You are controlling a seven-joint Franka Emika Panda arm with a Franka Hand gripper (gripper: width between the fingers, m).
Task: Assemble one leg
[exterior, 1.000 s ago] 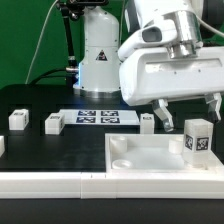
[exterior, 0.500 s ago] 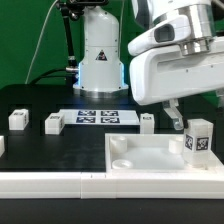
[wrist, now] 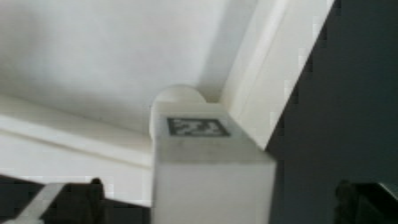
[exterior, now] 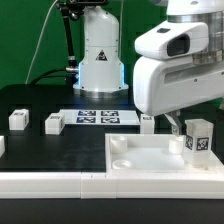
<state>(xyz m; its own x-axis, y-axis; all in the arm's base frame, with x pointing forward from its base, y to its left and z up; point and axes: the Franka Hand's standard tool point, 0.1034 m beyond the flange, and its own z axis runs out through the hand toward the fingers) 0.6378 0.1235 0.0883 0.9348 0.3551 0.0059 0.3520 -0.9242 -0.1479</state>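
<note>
The leg [exterior: 198, 137] is a small white block with a black-and-white tag. It stands upright on the near right corner of the large white panel [exterior: 140, 160]. My gripper [exterior: 195, 118] hangs just above it, and one dark finger [exterior: 172, 122] shows at the leg's left in the exterior view. In the wrist view the leg [wrist: 210, 165] fills the middle between my two fingers [wrist: 63, 205], with a gap on each side. The gripper [wrist: 214, 208] is open and holds nothing.
Three more white leg blocks [exterior: 18, 119], [exterior: 53, 123], [exterior: 148, 122] stand on the black table. The marker board [exterior: 95, 116] lies behind them. A white rail [exterior: 50, 183] runs along the front edge. The arm's base [exterior: 100, 55] stands at the back.
My hand has moved toward the exterior view's right and turned, coming over the upright leg. The leg and the other blocks have not moved.
</note>
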